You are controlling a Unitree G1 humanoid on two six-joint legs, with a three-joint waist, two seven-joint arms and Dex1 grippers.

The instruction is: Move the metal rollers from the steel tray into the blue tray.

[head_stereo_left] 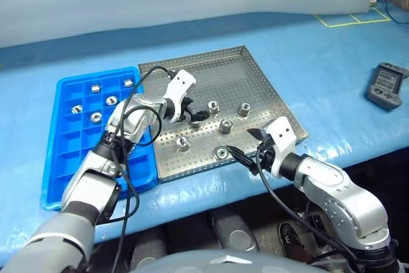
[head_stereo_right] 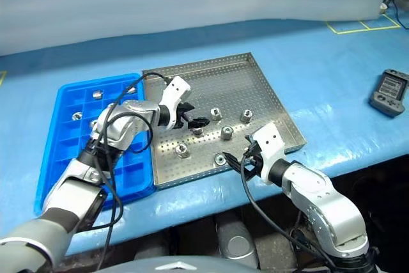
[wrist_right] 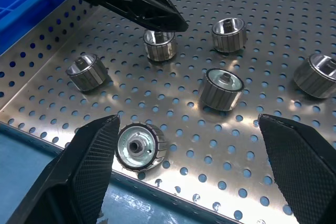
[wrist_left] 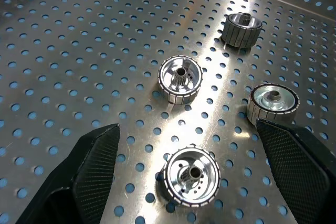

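Six metal rollers (head_stereo_left: 225,126) are noted on the steel tray (head_stereo_left: 255,78), clustered toward its 6 o'clock edge. Five are seen in the blue tray (head_stereo_left: 70,158), at the steel tray's 9 o'clock. The left pincer (head_stereo_left: 195,114) is held wide over one roller; the right pincer (head_stereo_left: 246,148) is spread wide, empty.

Blue table (head_stereo_left: 319,55); trays (head_stereo_left: 255,81), remote (head_stereo_left: 387,85)
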